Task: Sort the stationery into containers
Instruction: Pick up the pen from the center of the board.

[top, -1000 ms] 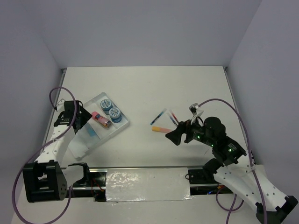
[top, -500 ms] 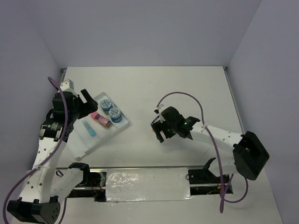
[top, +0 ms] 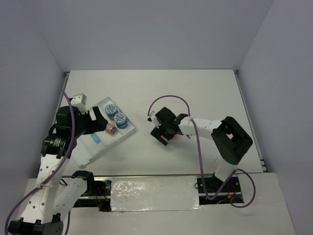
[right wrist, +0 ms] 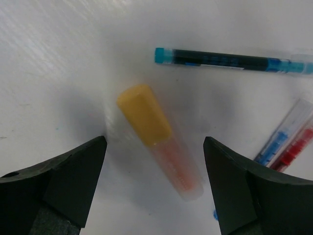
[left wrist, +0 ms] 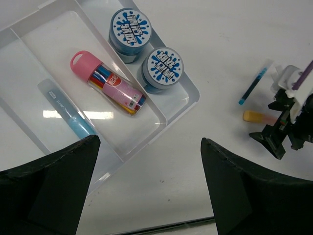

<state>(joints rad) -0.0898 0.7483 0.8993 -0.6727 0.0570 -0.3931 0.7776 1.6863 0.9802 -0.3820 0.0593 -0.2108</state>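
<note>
The translucent-white tray [top: 87, 152] lies at the left and also shows in the left wrist view [left wrist: 29, 63]. It holds two blue lidded tubs, a pink cylinder [left wrist: 107, 83] and a light-blue bar [left wrist: 66, 113], each in a compartment. My left gripper [top: 101, 122] [left wrist: 149, 140] is open and empty above the tray's back-left side. My right gripper [top: 164, 134] [right wrist: 154, 142] is open, its fingers on either side of the orange bar [right wrist: 156, 137] on the table. A blue pen [right wrist: 230, 61] and red and blue pens [right wrist: 288, 147] lie just beyond it.
The right arm [top: 210, 128] reaches left across the middle of the white table [top: 195, 93]. Its purple cable [top: 168, 98] loops above the gripper. Grey walls close the table on three sides.
My right arm has swung left and brought its open gripper down around the orange bar. My left arm has moved right, over the tray's back-left side.
</note>
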